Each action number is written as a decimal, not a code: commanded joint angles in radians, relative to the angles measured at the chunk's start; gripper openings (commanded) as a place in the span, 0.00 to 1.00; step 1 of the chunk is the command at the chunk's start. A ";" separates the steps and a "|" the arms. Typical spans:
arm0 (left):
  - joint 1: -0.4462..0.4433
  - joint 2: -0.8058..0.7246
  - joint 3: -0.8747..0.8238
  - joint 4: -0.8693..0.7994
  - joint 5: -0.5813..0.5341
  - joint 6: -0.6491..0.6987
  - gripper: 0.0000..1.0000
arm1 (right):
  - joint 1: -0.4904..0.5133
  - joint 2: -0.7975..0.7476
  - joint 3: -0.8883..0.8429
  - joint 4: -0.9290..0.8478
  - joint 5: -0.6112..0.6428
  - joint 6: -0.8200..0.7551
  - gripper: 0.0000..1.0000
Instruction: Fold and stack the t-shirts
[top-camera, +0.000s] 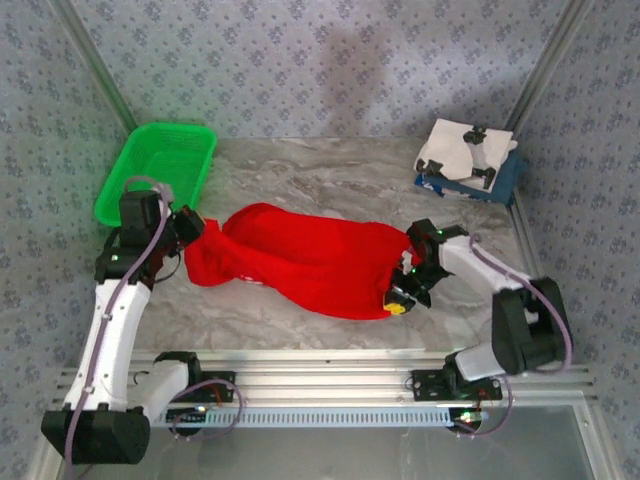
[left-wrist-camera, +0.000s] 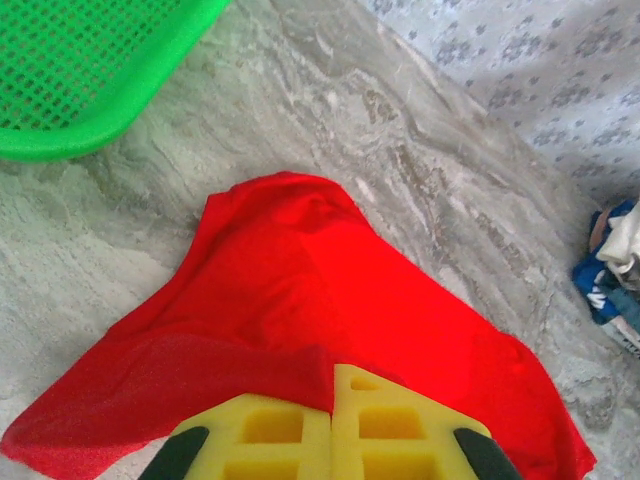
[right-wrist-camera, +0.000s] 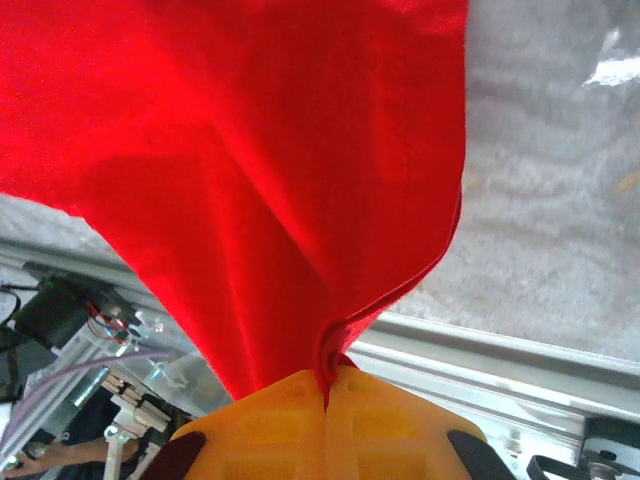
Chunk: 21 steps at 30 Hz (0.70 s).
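Now the left gripper (top-camera: 192, 232) at nine o'clock and the right gripper (top-camera: 402, 292) at four each pinch an end of the red tee (top-camera: 300, 262); best to raise both together, cloth taut.

The left arm (top-camera: 108, 335) and right arm (top-camera: 470, 262) have white link shells and black joint housings, with a greyish-purple cable (top-camera: 122, 290) along each. Blocky yellow finger pads (left-wrist-camera: 275, 435) carry square recesses, flanked by black mounts.

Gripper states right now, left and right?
Left gripper: closed, pinching the red t-shirt.
Right gripper: closed, pinching the same red t-shirt.
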 joint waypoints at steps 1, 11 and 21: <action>-0.020 0.034 -0.012 0.075 0.011 0.020 0.00 | -0.019 0.141 0.128 0.052 -0.014 -0.090 0.07; -0.042 0.128 -0.009 0.107 -0.005 0.055 0.00 | -0.037 0.506 0.510 -0.006 0.023 -0.183 0.33; -0.040 0.117 -0.012 0.094 -0.008 0.053 0.00 | -0.072 0.109 0.277 0.047 0.060 -0.037 0.49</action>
